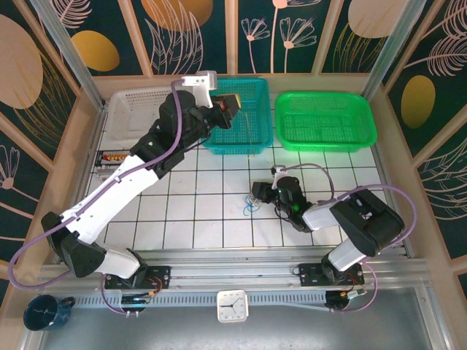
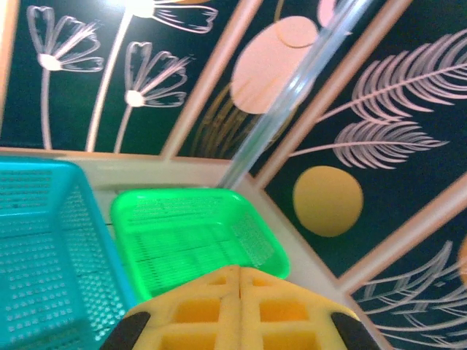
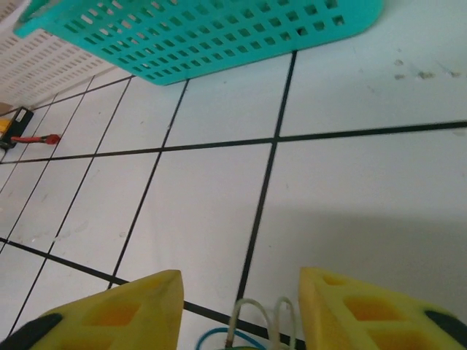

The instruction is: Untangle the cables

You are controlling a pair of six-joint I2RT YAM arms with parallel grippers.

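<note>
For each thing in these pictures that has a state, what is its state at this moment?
left gripper: shut, raised above the teal basket.
right gripper: open, low over the cables.
cables: one hanging from the left gripper, the rest tangled in one small knot, lying on the tiled table.
teal basket: upright on the table.
green basket: upright, empty.

Whitish-grey and blue cables (image 1: pixel 251 207) on the table (image 1: pixel 211 230), white tiles gridded black; white basket (image 1: pixel 139 109), teal basket (image 1: pixel 241 124), bright green basket (image 1: pixel 325 120); dark wall (image 1: pixel 204 36), gold leaf shapes.
</note>
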